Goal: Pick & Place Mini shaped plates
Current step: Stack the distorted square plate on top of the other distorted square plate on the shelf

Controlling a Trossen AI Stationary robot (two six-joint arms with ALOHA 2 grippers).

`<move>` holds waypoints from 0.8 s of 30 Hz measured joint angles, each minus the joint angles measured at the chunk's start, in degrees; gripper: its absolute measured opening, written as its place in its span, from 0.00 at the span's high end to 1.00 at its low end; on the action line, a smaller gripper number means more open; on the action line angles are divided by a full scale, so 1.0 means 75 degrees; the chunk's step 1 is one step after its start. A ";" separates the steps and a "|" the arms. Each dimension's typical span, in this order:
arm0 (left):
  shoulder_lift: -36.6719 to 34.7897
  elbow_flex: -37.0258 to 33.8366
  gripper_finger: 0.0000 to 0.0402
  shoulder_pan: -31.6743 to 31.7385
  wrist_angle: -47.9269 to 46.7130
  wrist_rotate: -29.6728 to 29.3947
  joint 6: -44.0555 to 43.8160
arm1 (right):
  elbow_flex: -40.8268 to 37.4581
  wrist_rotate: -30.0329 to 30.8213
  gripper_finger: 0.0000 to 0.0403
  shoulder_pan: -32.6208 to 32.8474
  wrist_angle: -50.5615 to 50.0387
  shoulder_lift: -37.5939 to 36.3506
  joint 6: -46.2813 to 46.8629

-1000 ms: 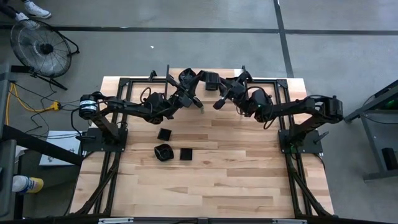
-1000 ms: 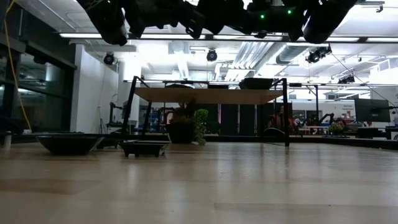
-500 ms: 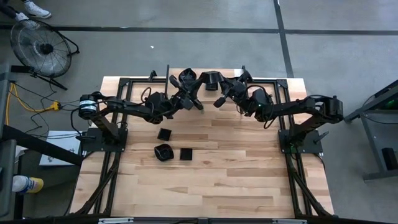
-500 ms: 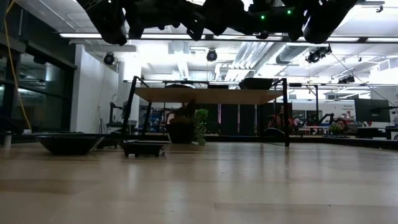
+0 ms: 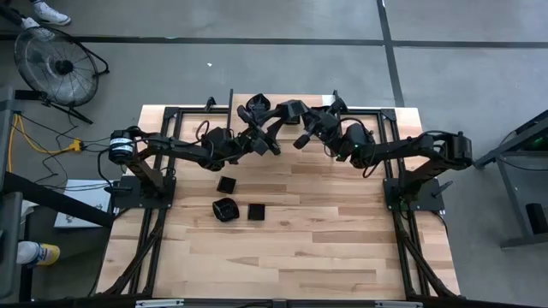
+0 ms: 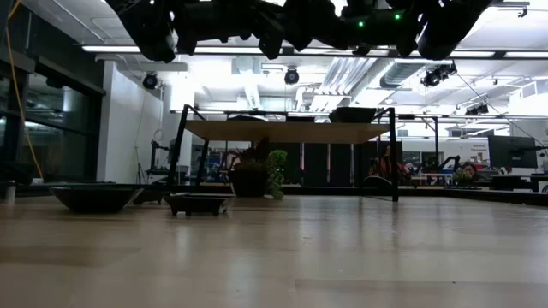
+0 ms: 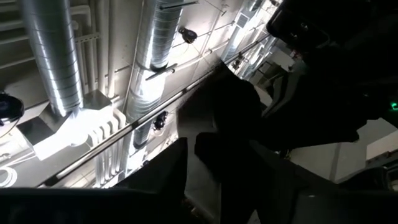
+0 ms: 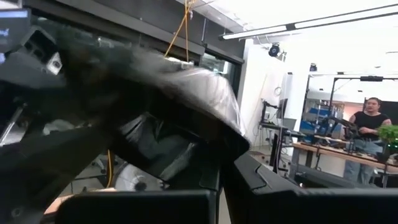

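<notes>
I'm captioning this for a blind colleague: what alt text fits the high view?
Both arms meet high over the table's far edge, a black plate between their pincers. Three mini shaped plates lie left of centre.

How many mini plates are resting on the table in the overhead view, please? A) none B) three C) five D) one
B, as the high view shows three black plates on the wood: a square one, a rounded one and another square one, all lying below the two raised arms.
</notes>
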 joint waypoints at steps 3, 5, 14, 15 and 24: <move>-0.0023 0.0000 0.60 -0.0002 0.0033 -0.0087 0.0053 | 0.0000 0.0016 1.00 -0.0149 -0.0259 -0.0081 0.0027; -0.0026 0.0000 0.59 -0.0003 0.0074 -0.0261 0.0259 | 0.0000 0.0041 1.00 -0.0286 -0.0531 -0.0228 0.0084; -0.0463 -0.0009 0.59 -0.0018 -0.0608 -0.0775 0.0807 | 0.0003 -0.0025 1.00 -0.1155 -0.2722 -0.1541 0.0477; -0.0590 -0.0009 0.59 -0.0003 -0.0941 -0.0784 0.0796 | 0.0009 -0.0133 1.00 -0.1302 -0.3032 -0.1729 0.0569; -0.1657 0.0000 0.59 0.0346 -0.4312 0.0520 0.0004 | 0.2059 -0.2117 1.00 -0.3019 -0.8601 -0.2386 0.1745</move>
